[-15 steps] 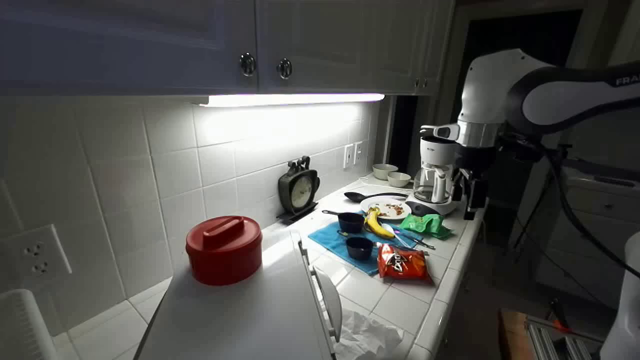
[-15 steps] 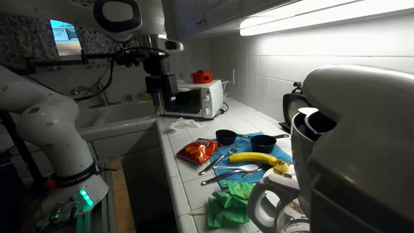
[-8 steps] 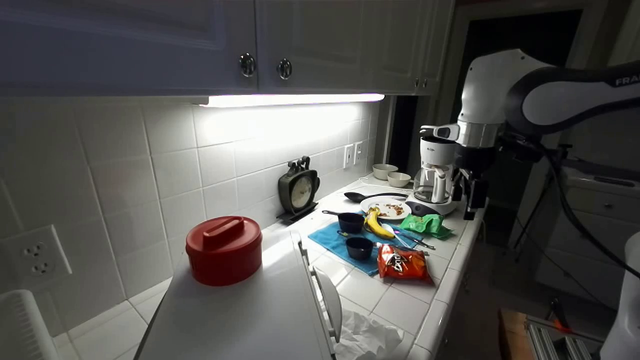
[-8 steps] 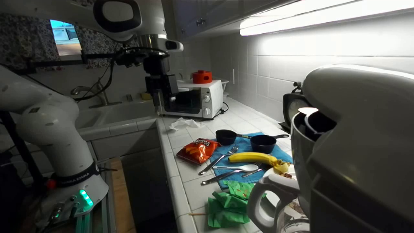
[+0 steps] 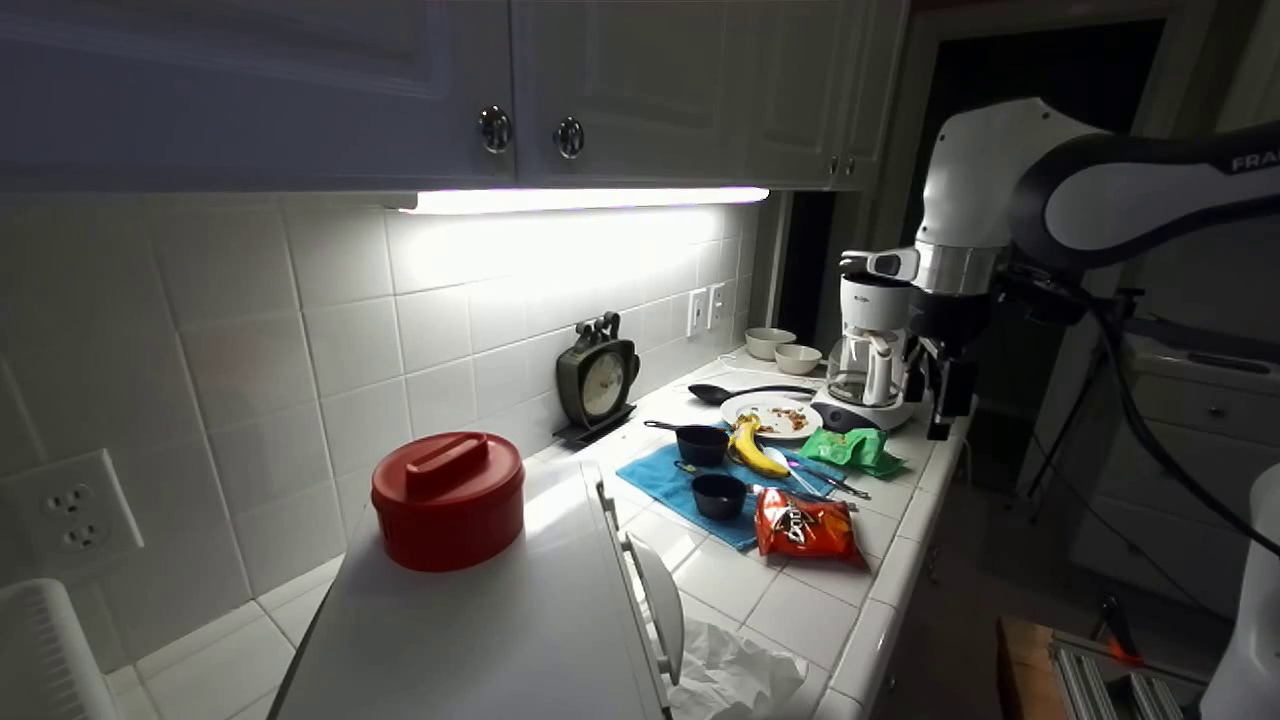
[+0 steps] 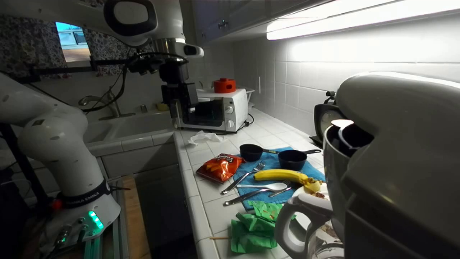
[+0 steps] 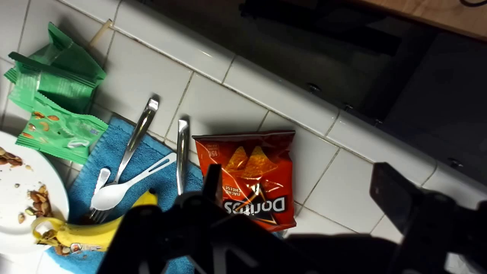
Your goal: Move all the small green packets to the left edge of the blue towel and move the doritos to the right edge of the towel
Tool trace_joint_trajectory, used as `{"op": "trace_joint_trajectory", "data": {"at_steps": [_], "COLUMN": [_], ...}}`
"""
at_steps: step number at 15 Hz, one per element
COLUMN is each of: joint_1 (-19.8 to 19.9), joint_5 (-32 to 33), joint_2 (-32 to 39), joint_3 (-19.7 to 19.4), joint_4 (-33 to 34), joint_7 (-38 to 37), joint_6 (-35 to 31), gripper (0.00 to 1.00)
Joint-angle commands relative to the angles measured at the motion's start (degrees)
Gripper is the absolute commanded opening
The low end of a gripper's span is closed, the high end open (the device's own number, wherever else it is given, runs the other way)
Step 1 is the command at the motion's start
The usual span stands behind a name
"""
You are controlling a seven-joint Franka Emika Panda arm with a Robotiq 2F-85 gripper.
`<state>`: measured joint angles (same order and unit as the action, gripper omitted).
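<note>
1. The gripper hangs well above the counter, its jaws spread wide with nothing held between them.
2. The Doritos bag lies mostly on the counter, one side against or over the edge of the blue towel; I cannot tell which.
3. The green packets are heaped near the towel's opposite end, one at its corner.
4. Taken from the robot's side, the bag sits left and the packets right, so neither move looks done; the step in hand is probably the first reach.
5. The bag seems the nearer target: the next move likely calls for shifting over it, lowering, and pinching lightly, clear of the fork.
</note>
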<state>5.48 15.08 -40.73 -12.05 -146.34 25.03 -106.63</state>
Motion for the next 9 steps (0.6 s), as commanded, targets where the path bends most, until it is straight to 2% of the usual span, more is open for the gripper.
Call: {"op": "trace_joint_trajectory", "data": {"at_steps": [1,6,9], "joint_1": [0.9,5.0,7.8], "joint_5": [1.6,7.7,12.5], "joint_2": [1.6,2.6,2.2], "joint_3": [0.0,0.4,-0.8], "joint_4": [0.1,-1.0,-3.1], "joint_7": [-2.6,-8.9,-9.5], "joint_6": [-0.4,-5.2,-11.5], "gripper": [1.00,1.00,1.00]}}
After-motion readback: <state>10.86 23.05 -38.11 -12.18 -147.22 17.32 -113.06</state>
